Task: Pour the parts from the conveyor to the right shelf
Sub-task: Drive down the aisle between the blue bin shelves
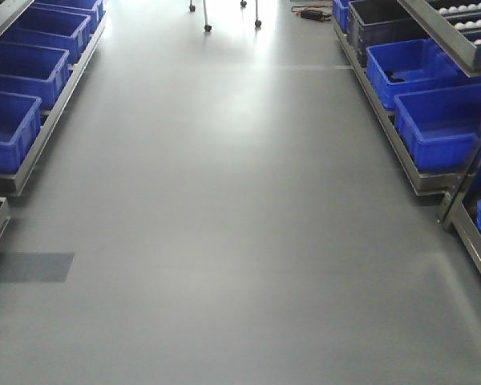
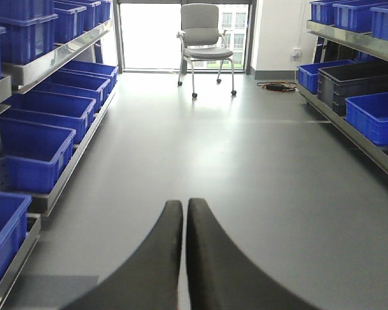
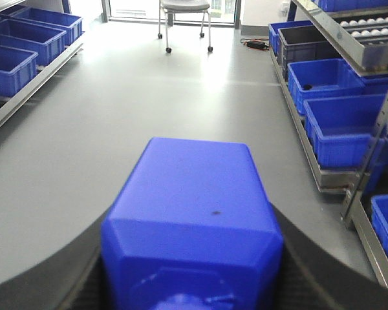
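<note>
My left jaws: my left gripper [image 2: 184, 208] is closed. The two dark fingers [image 2: 155, 258] nearly touch, with nothing between them.
My right jaws: my right gripper [image 3: 193, 226] squeezes the blue block [image 3: 194, 187] from both sides.
Blue block: it sits in my right jaws, up over the grey floor [image 1: 224, 200]. A round bump shows at its near end.
Right shelf: the right shelf [image 1: 453, 44] stands off to my right, apart from the block. It has white rollers [image 1: 465, 24] up top.
Bins: big blue bins [image 1: 445, 120] sit in a row low on that shelf. A dark grey bin [image 1: 381, 20] is farther along.
Far end: a grey chair [image 2: 204, 32] on wheels.
</note>
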Robot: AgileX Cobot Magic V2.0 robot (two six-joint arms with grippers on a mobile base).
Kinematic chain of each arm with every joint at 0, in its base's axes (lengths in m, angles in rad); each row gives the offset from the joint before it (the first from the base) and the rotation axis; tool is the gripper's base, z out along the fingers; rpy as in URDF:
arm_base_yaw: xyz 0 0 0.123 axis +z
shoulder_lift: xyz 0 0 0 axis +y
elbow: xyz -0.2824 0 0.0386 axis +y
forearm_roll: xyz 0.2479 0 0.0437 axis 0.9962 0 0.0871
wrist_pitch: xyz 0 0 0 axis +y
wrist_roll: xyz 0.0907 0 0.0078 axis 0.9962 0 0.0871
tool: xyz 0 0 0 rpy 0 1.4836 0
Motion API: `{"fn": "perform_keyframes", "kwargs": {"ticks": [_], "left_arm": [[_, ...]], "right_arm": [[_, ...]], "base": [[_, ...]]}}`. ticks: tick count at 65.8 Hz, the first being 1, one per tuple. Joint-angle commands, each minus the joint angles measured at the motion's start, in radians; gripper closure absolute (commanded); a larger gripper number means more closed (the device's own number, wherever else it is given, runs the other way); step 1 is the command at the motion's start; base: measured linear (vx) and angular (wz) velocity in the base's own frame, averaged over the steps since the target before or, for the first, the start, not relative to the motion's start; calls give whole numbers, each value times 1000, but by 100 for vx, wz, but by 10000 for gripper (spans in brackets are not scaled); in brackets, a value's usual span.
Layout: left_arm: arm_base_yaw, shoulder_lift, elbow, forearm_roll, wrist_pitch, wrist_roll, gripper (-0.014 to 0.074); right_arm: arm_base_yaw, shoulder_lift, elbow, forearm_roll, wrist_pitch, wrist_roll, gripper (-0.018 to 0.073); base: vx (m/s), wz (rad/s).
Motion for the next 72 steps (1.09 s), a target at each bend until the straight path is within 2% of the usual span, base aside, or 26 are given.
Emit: {"fn": "perform_keyframes", "kwargs": {"ticks": [1,45,58,72], "left_arm": [[3,-14,-19,-8,-71,-8,603],[3,-14,-19,-8,-71,-8,603],[3,-14,-19,-8,-71,-8,603],[3,-14,-19,-8,-71,-8,603]], "right_arm": [[-5,21,-27,-3,-78,-1,564],[-5,21,-27,0,-78,-1,564],[-5,21,-27,0,-78,-1,564],[-5,21,-27,0,-78,-1,564]], "base": [[62,0],[54,-15],[37,29],[26,73]]}}
